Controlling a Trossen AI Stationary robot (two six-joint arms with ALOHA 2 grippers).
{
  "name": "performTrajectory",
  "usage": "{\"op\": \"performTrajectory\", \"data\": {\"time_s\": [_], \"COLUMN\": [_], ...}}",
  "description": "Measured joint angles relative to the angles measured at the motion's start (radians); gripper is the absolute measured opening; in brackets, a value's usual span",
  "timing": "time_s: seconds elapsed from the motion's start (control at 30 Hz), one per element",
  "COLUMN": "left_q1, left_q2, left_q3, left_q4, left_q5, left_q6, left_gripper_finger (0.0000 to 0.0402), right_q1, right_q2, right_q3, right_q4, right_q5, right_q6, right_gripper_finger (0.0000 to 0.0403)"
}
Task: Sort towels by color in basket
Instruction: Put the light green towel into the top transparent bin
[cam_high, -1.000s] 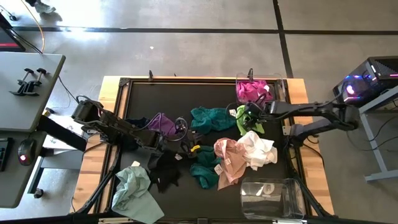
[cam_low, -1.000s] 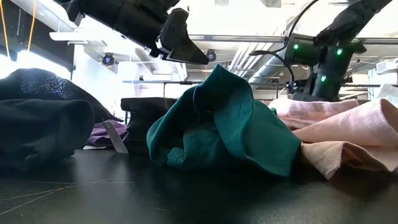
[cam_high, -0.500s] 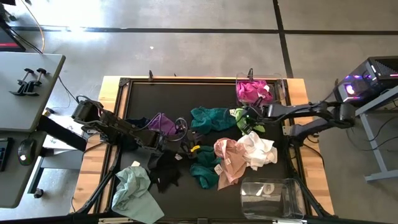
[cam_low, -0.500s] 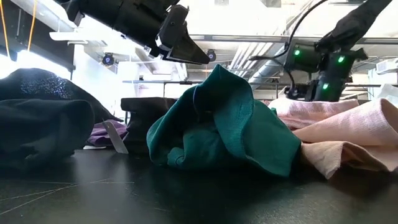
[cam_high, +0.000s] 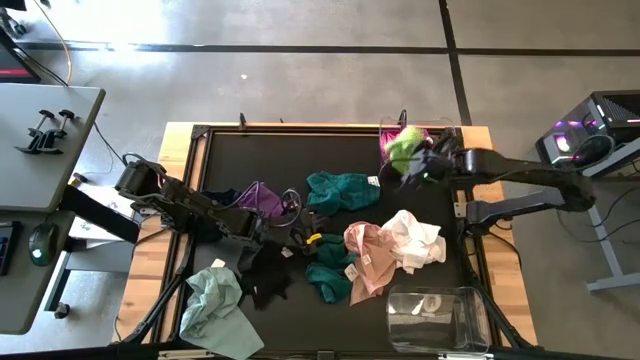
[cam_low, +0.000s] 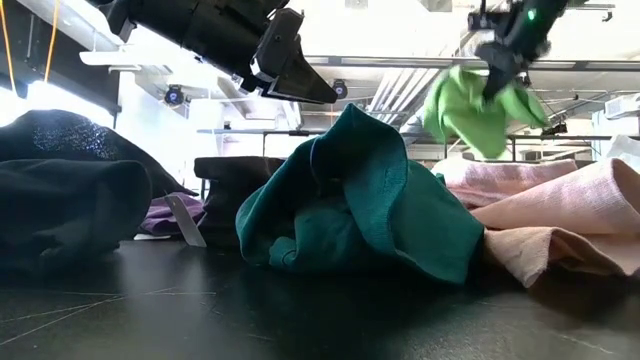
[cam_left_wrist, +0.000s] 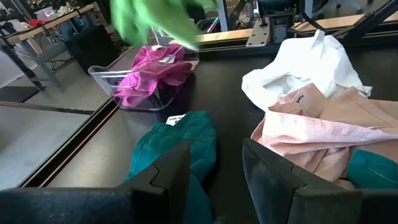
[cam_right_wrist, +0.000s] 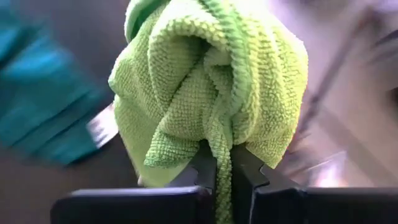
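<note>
In the high view, the right gripper is seen clamped on the lime green towel, which is carried clear of the table, just beside the clear basket at the far right corner that already holds a magenta towel. The basket lies beyond the held towel, toward the far edge, so only a short advance is judged to be needed for a release there; whether that basket suits this colour cannot be told. The right arm is extended nearly level from the right edge across the table. The left gripper is held partly open and empty among the purple towel and the black towel, well apart from the basket. In the low view, the lime green towel hangs bunched from the right gripper, above the teal towel and the pink towel. In the left wrist view, the left fingers stand apart with nothing between them, and the basket shows far ahead. In the right wrist view, the right gripper pinches 1 fold of the towel, fingers nearly together.
</note>
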Motion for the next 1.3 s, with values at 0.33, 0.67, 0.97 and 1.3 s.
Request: {"op": "performTrajectory", "data": {"time_s": [0.33,0.67,0.97,1.3], "left_q1": [0.000,0.000,0.000,0.000], "left_q2": [0.000,0.000,0.000,0.000], "left_q3": [0.000,0.000,0.000,0.000], "left_q4": [-0.001,-0.001,-0.001,0.000], "left_q5": [0.000,0.000,0.000,0.000], "left_q6": [0.000,0.009,0.018,0.019], "left_gripper_finger": [0.0133,0.0133,0.0133,0.0133], "right_q1": [-0.259,-0.554,-0.662,-0.666], "right_q2": [0.124,0.393,0.538,0.477], "right_q3": [0.064,-0.004,-0.002,0.126], "right_q4": [0.091,0.172,0.210,-0.079], "right_q5": [0.038,-0.213,-0.372,-0.252], "right_q6": [-0.725,-0.884,-0.880,-0.743], "right_gripper_finger": [0.0009,0.0013,0.0078,0.0191]}}
